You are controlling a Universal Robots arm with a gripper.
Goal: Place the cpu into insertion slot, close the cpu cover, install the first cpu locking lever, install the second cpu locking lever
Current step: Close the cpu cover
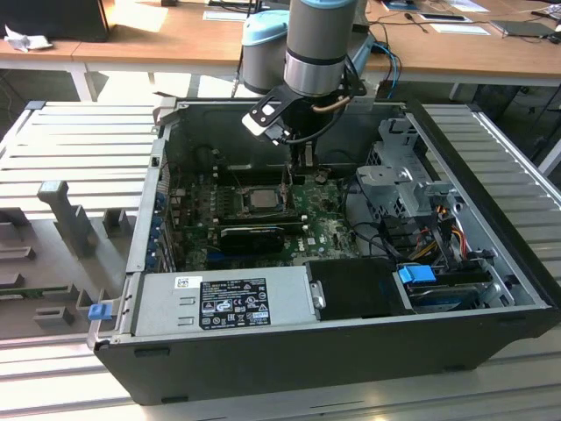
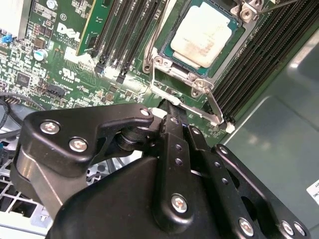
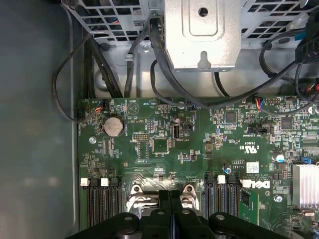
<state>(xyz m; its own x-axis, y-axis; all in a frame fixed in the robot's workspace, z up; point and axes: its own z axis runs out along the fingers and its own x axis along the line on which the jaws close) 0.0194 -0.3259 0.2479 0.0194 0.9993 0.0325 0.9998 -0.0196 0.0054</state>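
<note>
Exterior view: an open black computer case rests on a ribbed metal table. Inside it are a green motherboard, a grey power supply along the near wall, a metal drive cage with loose cables toward the exterior view's right, and a long black card with a ribbed top. A grey robot arm reaches down into the case from above. Its gripper is low over the board, just beside the processor socket.

In the second wrist view the insertion slot holds the cpu — a pale silver square seated flat, with a green border around it. The cpu cover shows as a silvery frame along the chip's edge; it is raised. A thin metal locking lever runs along the socket's side. The gripper's tip sits right at the raised cover, beside the socket rather than over the chip. Contact with the cover cannot be made out.

In the first wrist view the two black fingers are pressed together with a thin seam between them — the jaws are closed, and whether they pinch anything cannot be told.
</note>
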